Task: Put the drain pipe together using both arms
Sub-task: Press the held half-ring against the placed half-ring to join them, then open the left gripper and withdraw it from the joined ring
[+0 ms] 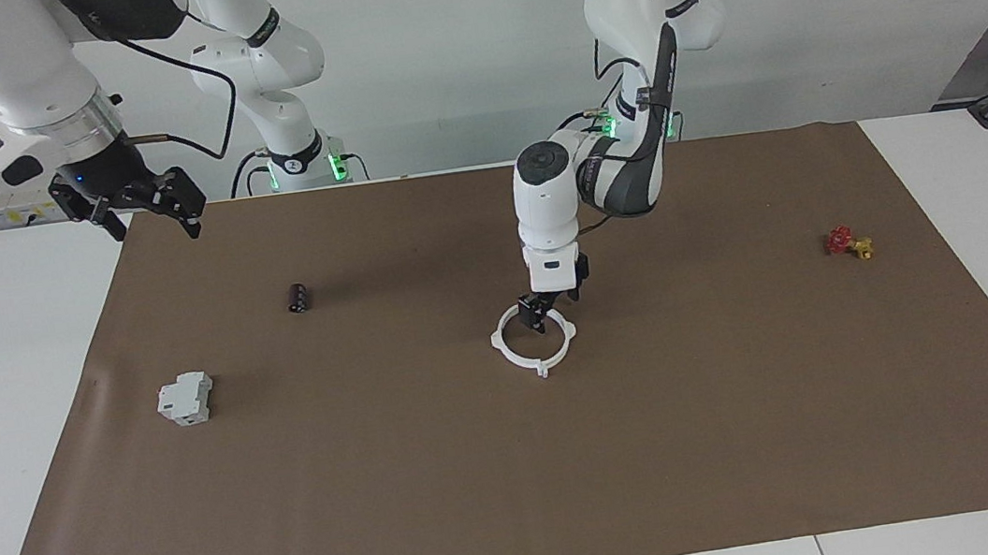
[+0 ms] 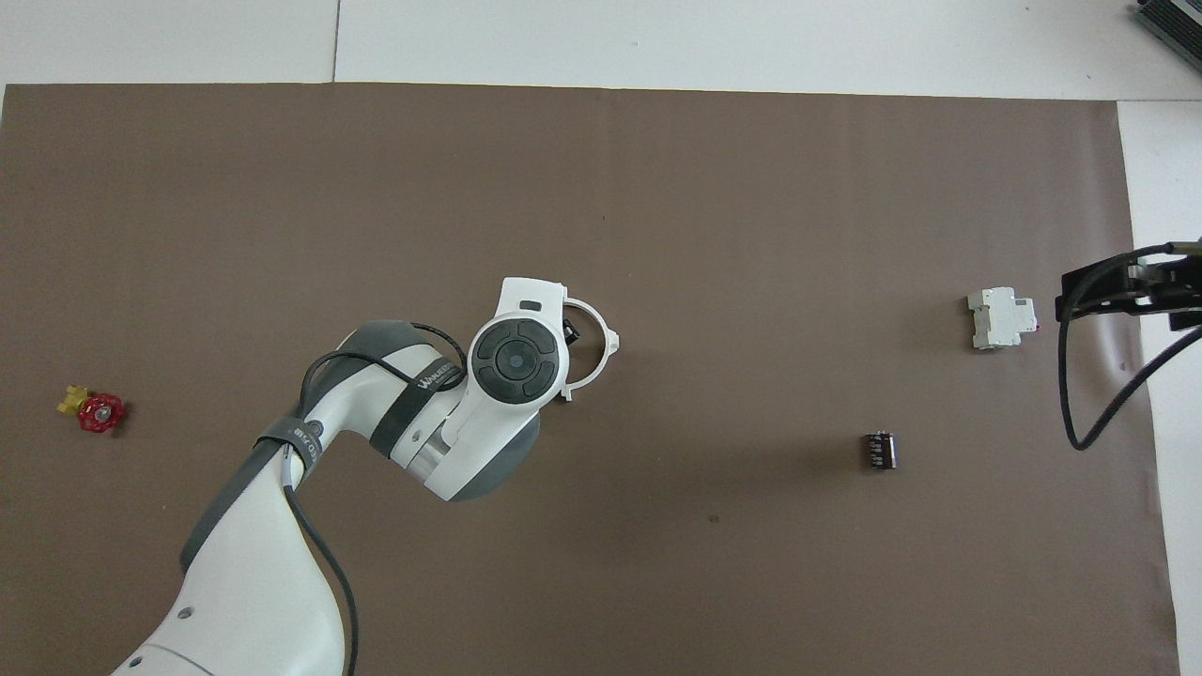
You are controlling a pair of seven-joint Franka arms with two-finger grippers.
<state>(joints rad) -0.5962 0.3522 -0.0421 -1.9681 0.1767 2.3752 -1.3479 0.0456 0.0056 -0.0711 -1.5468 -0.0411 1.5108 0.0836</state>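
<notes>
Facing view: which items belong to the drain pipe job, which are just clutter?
Job:
drain pipe, lying as one ring mid-mat
left gripper, over the ring
right gripper, waiting over the mat's edge

Clutter:
grey-white block
dark cylinder
red-and-yellow valve

matt brown paper sheet (image 1: 517,463) under a smooth white plastic ring (image 1: 513,357).

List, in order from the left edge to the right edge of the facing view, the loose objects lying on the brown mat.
Grey-white boxy block → small dark cylinder → white drain pipe ring, with the left end effector at it → red-and-yellow valve.
</notes>
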